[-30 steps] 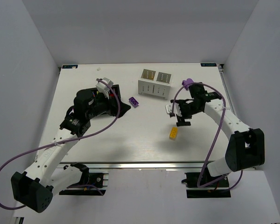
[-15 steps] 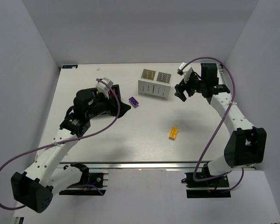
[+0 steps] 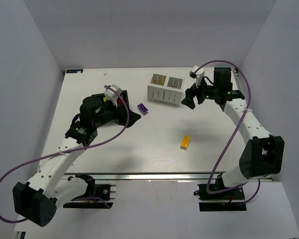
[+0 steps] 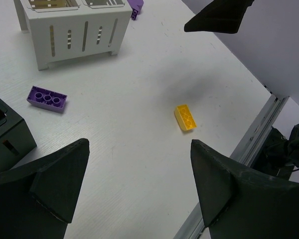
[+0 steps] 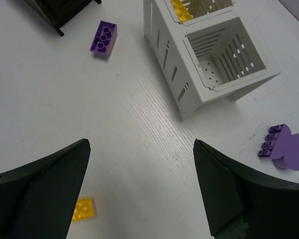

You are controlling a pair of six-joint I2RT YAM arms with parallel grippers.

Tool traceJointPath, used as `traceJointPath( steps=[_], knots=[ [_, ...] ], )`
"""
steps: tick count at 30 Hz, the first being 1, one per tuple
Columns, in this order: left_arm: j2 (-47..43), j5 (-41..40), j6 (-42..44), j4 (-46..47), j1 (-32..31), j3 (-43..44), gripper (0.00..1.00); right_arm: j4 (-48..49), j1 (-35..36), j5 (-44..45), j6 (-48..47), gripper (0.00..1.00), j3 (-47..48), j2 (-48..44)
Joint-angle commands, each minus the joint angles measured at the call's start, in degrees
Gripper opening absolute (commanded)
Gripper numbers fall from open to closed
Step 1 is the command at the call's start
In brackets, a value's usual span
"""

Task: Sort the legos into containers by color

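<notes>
White table (image 3: 114,149): white container (image 3: 166,89) far centre; black container (image 4: 2,132) beside left gripper (image 4: 139,144); purple brick (image 3: 143,108) between containers; yellow brick (image 3: 185,142) nearer, alone. Left gripper and right gripper (image 5: 140,144): spread wide, empty.

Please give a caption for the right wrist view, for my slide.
Open right tool above the table, near white container and purple brick.

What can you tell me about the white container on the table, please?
The white container is a two-cell box of what looks like plastic, with vertical slots in its walls, a perforated floor and short feet. It stands upright toward the far side of the table. One cell is empty; the other holds a yellow brick, only partly in view. A purple brick lies on one side and a purple piece on the other, neither touching it.
</notes>
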Motion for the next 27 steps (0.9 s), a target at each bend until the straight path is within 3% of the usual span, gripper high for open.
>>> traceJointPath(
  steps=[1,7,10,12,14,15,16,17,22,27],
  knots=[
    [-0.8,2.0,0.4,1.7,-0.1,-1.2,0.93,1.1,1.8,-1.0,2.2,0.89,0.0,0.2],
    [0.7,2.0,0.8,1.3,-0.1,-1.2,0.95,0.6,4.6,2.4,2.7,0.89,-0.6,0.5],
    [1.3,2.0,0.8,1.4,-0.1,-1.2,0.96,-0.8,5.9,1.1,-3.1,0.89,-2.3,-0.9],
    [1.5,1.9,0.8,1.3,-0.1,-1.2,0.96,-4.6,6.0,-6.6,-16.8,0.89,-3.5,-2.5],
    [1.7,1.6,0.8,1.2,-0.1,-1.1,0.96,-19.5,6.3,-11.1,-34.3,0.89,-2.8,-2.2],
    [1.8,1.5,1.0,1.1,-0.1,-1.1,0.96,-27.1,6.7,-12.4,-58.5,0.89,-2.0,-1.8],
    [1.8,1.3,1.0,1.1,-0.1,-1.1,0.96,-38.4,6.7,-11.4,-69.1,0.89,-1.8,-1.1],
    [1.9,1.2,1.1,1.0,-0.1,-1.1,0.96,-40.9,6.7,-8.2,-75.0,0.89,-1.7,0.2],
    [1.8,0.4,1.4,0.6,-0.1,-1.1,0.96,-52.0,7.3,-2.4,-86.3,0.88,3.2,6.0],
    [1.9,-0.1,1.5,0.3,-0.1,-1.0,0.96,-47.0,9.5,3.6,-91.6,0.87,-3.9,4.5]
  ],
)
